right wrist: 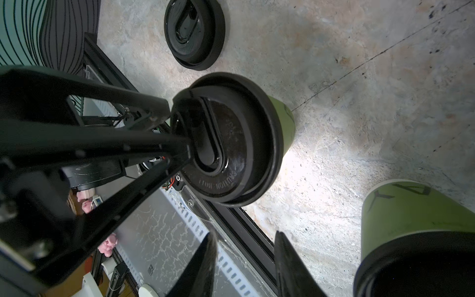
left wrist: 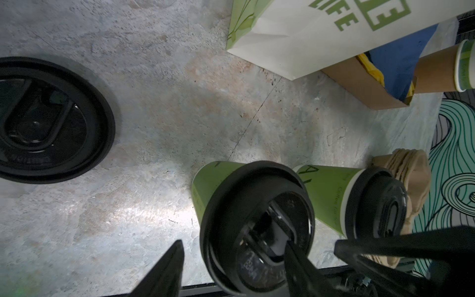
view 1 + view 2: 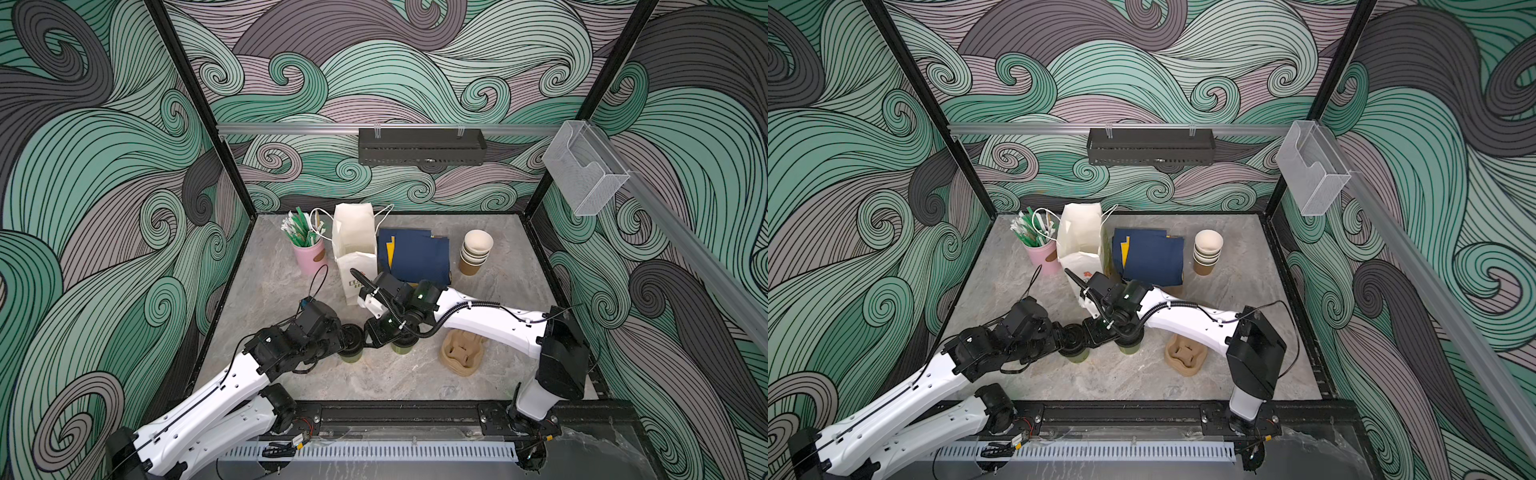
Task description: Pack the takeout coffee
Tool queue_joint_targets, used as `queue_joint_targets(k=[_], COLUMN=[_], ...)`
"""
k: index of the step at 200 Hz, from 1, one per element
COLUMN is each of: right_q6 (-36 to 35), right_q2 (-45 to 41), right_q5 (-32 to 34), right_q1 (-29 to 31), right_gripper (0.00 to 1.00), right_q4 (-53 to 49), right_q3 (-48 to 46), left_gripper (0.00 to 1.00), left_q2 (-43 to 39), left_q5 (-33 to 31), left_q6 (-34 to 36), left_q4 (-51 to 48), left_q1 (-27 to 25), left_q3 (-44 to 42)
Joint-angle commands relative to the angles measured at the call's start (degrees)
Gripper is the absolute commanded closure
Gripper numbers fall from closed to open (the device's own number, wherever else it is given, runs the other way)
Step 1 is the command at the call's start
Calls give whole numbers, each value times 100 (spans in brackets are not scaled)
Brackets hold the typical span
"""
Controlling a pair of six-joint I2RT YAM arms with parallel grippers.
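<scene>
Two takeout coffee cups with olive-green sides and black sip lids stand near the table's front middle. The left cup [image 3: 351, 355] [image 2: 257, 226] [image 1: 231, 138] has my left gripper [image 2: 231, 267] over it. That gripper is open: one finger [image 2: 295, 259] rests on the lid top and the other stands outside the rim with a gap. The right cup [image 3: 404, 349] [image 2: 331, 195] [image 1: 411, 226] stands close beside it. My right gripper [image 1: 246, 264] hangs between the two cups, open, with only table and the front rail between its fingers.
Loose black lids [image 2: 46, 120] [image 1: 194, 33] lie on the table beside the left cup. A pulp cup carrier [image 3: 463, 351] sits right of the cups. At the back stand a white paper bag [image 3: 355, 245], dark blue folded paper [image 3: 415, 253], stacked lidless cups [image 3: 476, 251] and a pink holder [image 3: 309, 257].
</scene>
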Motion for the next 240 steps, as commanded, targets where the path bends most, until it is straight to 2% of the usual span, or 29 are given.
queue_joint_targets(k=[1,125,240], right_q6=[-61,-62,-200], right_q2=[203,615,916], right_q5=[73,79,518], right_q1=[30,41,61], right_gripper=[60,61,62], right_q4=[27,127,-149], right_q3=[5,124,-196], left_gripper=[33,45,48], left_q2=[73,-4,-9], left_q5=[-54,115,133], left_q6=[137,51,-23], left_q4=[101,110,66], left_q1=[91,157,157], left_q3=[121,-264,-472])
